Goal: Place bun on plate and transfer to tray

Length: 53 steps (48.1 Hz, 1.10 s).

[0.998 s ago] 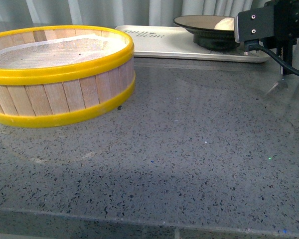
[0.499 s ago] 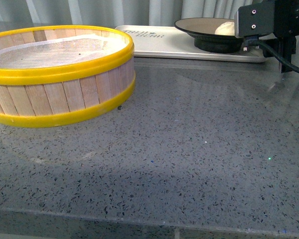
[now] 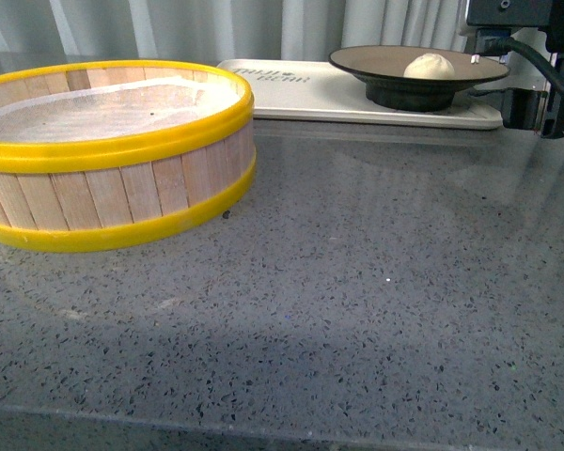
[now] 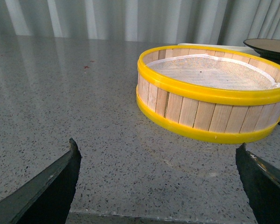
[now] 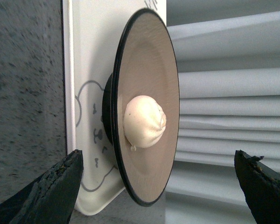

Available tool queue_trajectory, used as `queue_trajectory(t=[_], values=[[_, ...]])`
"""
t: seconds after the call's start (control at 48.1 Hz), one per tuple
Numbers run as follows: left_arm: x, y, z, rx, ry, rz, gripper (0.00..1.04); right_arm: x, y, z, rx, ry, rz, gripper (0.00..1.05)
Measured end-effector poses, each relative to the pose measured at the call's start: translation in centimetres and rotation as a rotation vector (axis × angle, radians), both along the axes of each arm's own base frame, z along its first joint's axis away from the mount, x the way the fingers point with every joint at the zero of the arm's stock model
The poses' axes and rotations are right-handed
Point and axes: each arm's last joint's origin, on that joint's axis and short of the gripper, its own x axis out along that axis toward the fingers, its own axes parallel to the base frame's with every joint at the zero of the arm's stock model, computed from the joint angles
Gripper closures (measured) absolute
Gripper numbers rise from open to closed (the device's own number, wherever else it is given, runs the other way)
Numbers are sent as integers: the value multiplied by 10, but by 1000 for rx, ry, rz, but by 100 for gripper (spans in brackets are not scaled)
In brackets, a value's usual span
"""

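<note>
The white bun (image 3: pixel 430 66) lies in the black-rimmed beige plate (image 3: pixel 367 59), which stands on the cream tray (image 3: pixel 310 92) at the back of the table. My right gripper (image 3: pixel 524 105) is open and empty just right of the plate, clear of it. In the right wrist view the bun (image 5: pixel 144 122), the plate (image 5: pixel 149 65) and the tray (image 5: pixel 86 70) with its bear drawing lie ahead of the open right gripper (image 5: pixel 157 156). My left gripper (image 4: pixel 156 147) is open and empty over bare table, short of the steamer basket.
A yellow-rimmed wooden steamer basket (image 3: pixel 113 188) with a white liner stands at the left; it also shows in the left wrist view (image 4: pixel 210 116). The grey speckled table (image 3: pixel 357 282) runs to a front edge. Pale curtains hang behind.
My right gripper has drawn back up and to the right, away from the plate. The plate with the bun stays on the tray.
</note>
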Motion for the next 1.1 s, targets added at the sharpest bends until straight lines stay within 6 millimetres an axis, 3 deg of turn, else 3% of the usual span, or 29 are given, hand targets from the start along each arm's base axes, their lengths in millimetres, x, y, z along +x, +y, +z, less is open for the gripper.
queue_trajectory(t=[0.187,0.374,0.478,0.561,0.728,1.019,1.102], values=[[0,0,0,0,0,0,7,-39,-7,24,163,8,-7,8],[0,0,0,0,0,0,7,-85,-41,59,497,-24,-165,8],[0,0,0,0,0,0,7,-92,-49,67,634,-8,-208,8],[0,0,0,0,0,0,7,-101,-44,51,896,-19,-433,23],[0,0,0,0,0,3,7,-131,-36,23,1239,32,-530,46],[0,0,0,0,0,0,7,-191,-30,-28,1383,90,-540,102],[0,0,0,0,0,0,7,-205,-31,-38,1387,91,-546,103]])
